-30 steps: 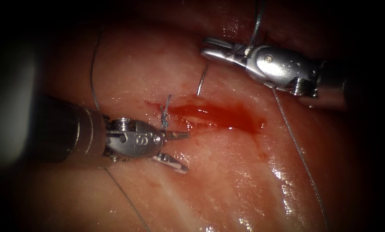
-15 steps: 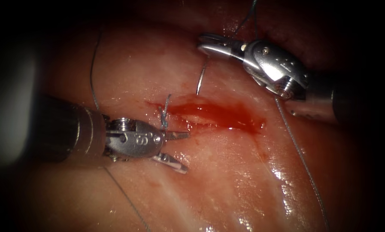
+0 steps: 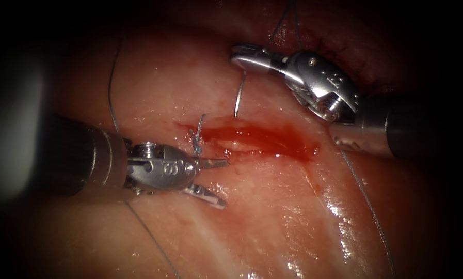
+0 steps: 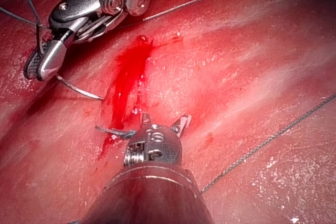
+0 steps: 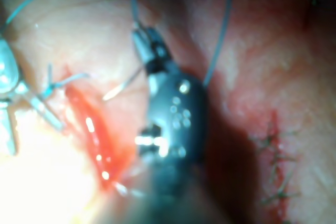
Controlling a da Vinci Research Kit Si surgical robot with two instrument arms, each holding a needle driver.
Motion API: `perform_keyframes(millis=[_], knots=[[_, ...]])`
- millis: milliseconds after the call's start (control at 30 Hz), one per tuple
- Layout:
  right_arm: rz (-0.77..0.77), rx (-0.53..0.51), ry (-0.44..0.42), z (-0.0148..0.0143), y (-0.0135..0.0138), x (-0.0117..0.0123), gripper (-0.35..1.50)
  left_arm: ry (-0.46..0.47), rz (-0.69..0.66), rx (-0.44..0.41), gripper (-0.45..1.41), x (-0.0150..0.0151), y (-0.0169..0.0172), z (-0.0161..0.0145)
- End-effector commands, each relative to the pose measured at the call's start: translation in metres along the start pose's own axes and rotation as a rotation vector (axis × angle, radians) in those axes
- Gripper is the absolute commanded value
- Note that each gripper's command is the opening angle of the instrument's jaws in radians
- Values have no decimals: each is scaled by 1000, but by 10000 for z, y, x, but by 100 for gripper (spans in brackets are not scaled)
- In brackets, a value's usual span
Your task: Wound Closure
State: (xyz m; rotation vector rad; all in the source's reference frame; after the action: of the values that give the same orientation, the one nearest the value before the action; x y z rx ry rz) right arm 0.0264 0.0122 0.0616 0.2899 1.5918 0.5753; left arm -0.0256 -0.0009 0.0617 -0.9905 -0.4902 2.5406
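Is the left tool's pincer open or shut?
Open: the left tool has its two jaws spread apart beside the cut, holding nothing.

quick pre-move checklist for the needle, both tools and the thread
1. Right tool holds the needle near its end: ok.
2. Needle tip free above the cut, not in the tissue: ok.
3. Left tool jaws open, holding nothing: ok.
4. Knot with cut ends at the cut's left end, beside the left tool: ok.
5. Thread clear of the right tool's shaft: cannot tell.
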Motion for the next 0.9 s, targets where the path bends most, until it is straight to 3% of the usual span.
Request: perform_keyframes(millis=[33, 467, 633, 900], knots=[[7, 4, 1, 6, -1, -8, -35, -1, -2, -4, 32, -4, 4, 9], [56, 27, 3, 5, -5, -13, -35, -2, -1, -1, 32, -4, 4, 8], [-1, 4, 10, 5, -2, -12, -35, -2, -1, -2, 32, -5, 4, 7], [206, 44, -2, 5, -11, -18, -35, -2, 0, -3, 32, -5, 4, 7]])
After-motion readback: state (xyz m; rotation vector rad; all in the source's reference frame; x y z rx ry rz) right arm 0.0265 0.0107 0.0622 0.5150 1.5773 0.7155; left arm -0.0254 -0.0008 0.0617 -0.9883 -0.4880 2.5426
